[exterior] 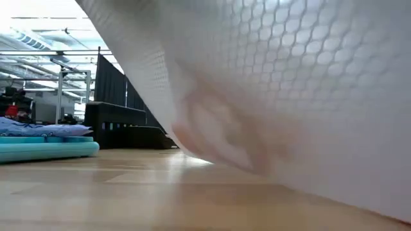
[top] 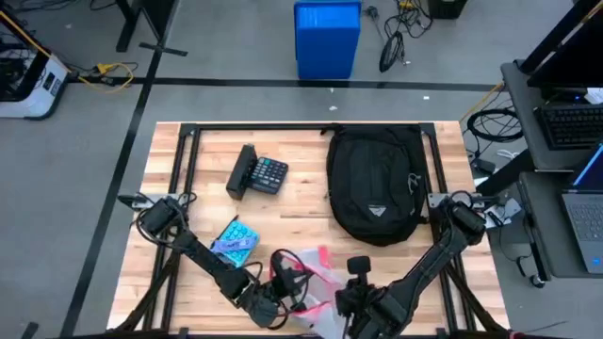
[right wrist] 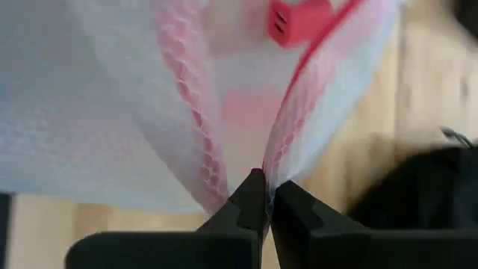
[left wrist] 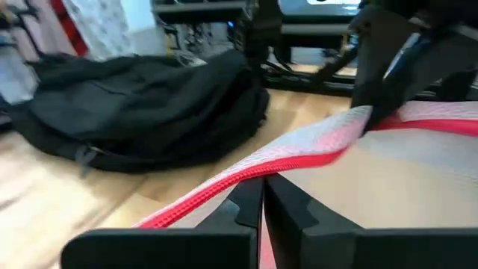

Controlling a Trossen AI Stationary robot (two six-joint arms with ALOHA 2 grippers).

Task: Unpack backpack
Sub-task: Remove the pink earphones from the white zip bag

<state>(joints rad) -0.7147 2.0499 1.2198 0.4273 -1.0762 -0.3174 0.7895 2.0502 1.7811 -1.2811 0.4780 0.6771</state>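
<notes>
A white mesh pouch (top: 316,282) with a red zip edge is at the table's near edge, between my two grippers. In the low view the pouch (exterior: 289,96) fills most of the picture. My left gripper (top: 275,303) is shut on its left side, and my right gripper (top: 347,299) is shut on its right side. The black backpack (top: 375,184) lies flat on the table's far right part, its logo patch up. It also shows in the left wrist view as a dark heap (left wrist: 142,104). My left gripper pinches the pouch's red zip edge (left wrist: 258,173) between its two fingers. The fingers lie across the edge, which runs taut from them toward the other arm (left wrist: 388,60). My right gripper pinches a gathered fold of the white mesh (right wrist: 270,173) at the pouch's open edge. The mesh spreads out beyond the fingertips.
A black calculator (top: 259,173) lies at the far left of the table. A blue patterned packet (top: 235,240) lies nearer, left of the pouch. A blue bin (top: 327,38) stands on the floor beyond the table's far edge. Bare wood shows between backpack and calculator.
</notes>
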